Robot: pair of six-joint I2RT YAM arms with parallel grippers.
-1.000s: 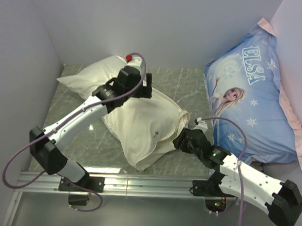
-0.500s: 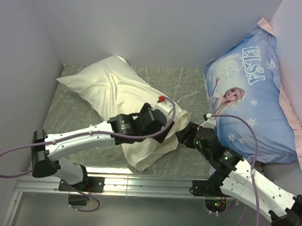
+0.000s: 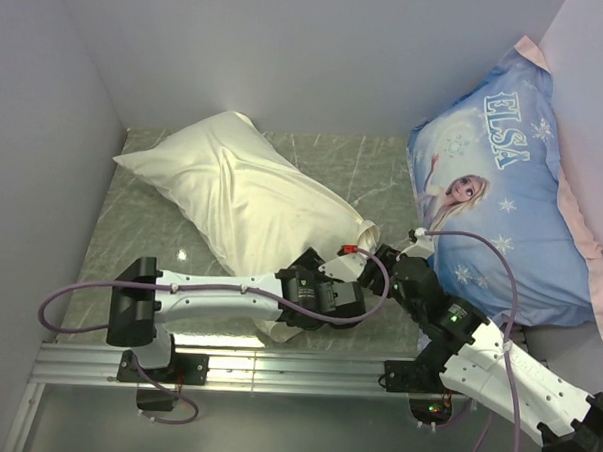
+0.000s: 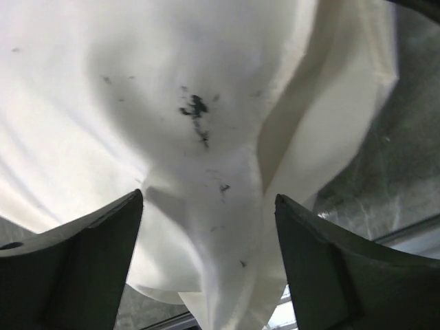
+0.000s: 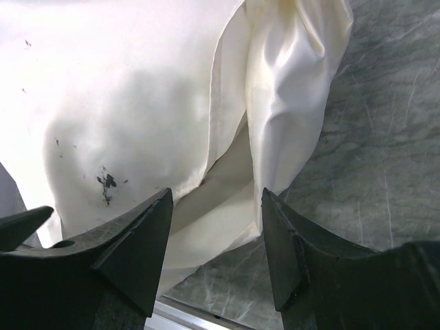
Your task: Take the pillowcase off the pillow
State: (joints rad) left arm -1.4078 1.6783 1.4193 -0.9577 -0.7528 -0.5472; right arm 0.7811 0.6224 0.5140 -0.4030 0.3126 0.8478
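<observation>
The cream pillowcase [image 3: 238, 193] lies wrinkled on the table, running diagonally from back left to front centre. It covers the pillow, which I cannot make out apart from it. My left gripper [image 3: 317, 287] hangs over its near end, open, with white fabric bearing small black marks [image 4: 196, 110] between its fingers [image 4: 89, 254]. My right gripper [image 3: 377, 269] is open at the near right corner, where satiny folds and the case's mouth [image 5: 230, 185] lie between its fingers [image 5: 130, 247]. Neither gripper holds anything.
A large blue "ELSA" pillow [image 3: 493, 194] leans against the right wall. The table top [image 3: 384, 170] is grey-green marble. A metal rail [image 3: 275, 370] runs along the near edge. Grey walls close in the left, back and right.
My left arm has swung from the pillow's far end down to its near end. My right gripper has risen a little at the case's near right corner.
</observation>
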